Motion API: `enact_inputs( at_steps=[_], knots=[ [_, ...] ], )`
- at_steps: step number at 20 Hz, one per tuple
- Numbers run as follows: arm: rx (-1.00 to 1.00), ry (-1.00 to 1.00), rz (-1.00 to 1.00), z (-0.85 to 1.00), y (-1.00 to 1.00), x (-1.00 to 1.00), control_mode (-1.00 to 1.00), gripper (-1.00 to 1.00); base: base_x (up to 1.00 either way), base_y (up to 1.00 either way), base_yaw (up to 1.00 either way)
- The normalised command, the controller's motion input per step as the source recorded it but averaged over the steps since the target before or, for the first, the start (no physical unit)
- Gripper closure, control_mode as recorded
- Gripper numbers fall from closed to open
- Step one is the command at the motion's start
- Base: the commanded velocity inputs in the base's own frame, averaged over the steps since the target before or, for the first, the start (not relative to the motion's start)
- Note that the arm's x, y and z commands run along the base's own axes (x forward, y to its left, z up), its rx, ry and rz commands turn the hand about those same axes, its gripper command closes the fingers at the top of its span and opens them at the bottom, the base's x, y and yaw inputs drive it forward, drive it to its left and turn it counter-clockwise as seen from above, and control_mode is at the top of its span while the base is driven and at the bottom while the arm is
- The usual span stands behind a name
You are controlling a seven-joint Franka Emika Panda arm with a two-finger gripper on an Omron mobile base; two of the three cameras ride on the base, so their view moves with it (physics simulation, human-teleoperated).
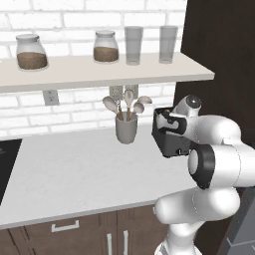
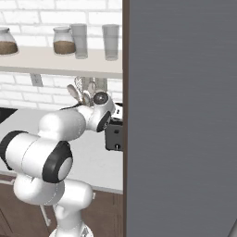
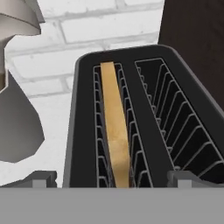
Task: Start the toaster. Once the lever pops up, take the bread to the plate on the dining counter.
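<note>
Your pincer [image 3: 111, 178] hangs directly over the toaster [image 3: 140, 118], its two dark fingertips [image 3: 41, 178] spread wide apart, one out past each long side of the toaster's top, and nothing is held between them. You can see the bread [image 3: 116, 131] standing on edge in the left-hand slot of the hand view, a golden-tan slice sunk between the wire guides; the slot next to it has only its wires. In the left base view the toaster [image 1: 169, 135] stands on the white counter [image 1: 74, 174], at its right end beside the dark tall cabinet [image 1: 224, 60], with your arm's wrist bent over it. Just to its left is the grey utensil crock [image 1: 126, 128] holding wooden spoons. Above it runs a shelf [image 1: 99, 72] with two jars and two glasses. From the right base view, you catch the toaster [image 2: 113, 134] partly hidden behind a large grey panel [image 2: 180, 115].
</note>
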Motion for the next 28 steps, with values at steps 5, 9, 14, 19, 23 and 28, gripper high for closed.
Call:
enact_inputs(
  at_steps=[5, 9, 14, 19, 23, 28],
  knots=[
    [0.00, -0.07, 0.00, -0.15, -0.03, 0.01, -1.00, -1.00, 0.00, 0.00, 0.00],
    [0.00, -0.10, 0.00, -0.13, -0.12, 0.07, -1.00, -1.00, 0.00, 0.00, 0.00],
    [0.00, -0.06, 0.00, -0.10, -0.12, 0.16, -1.00, -1.00, 0.00, 0.00, 0.00],
    [0.02, 0.00, 0.00, -0.08, -0.03, 0.26, -1.00, -1.00, 0.00, 0.00, 0.00],
    [0.03, 0.00, 0.00, -0.06, 0.00, 0.26, -1.00, -1.00, 0.00, 0.00, 0.00],
    [0.01, -0.05, 0.00, 0.00, 0.00, 0.07, -1.00, 1.00, 0.00, 0.00, 0.00]
  ],
)
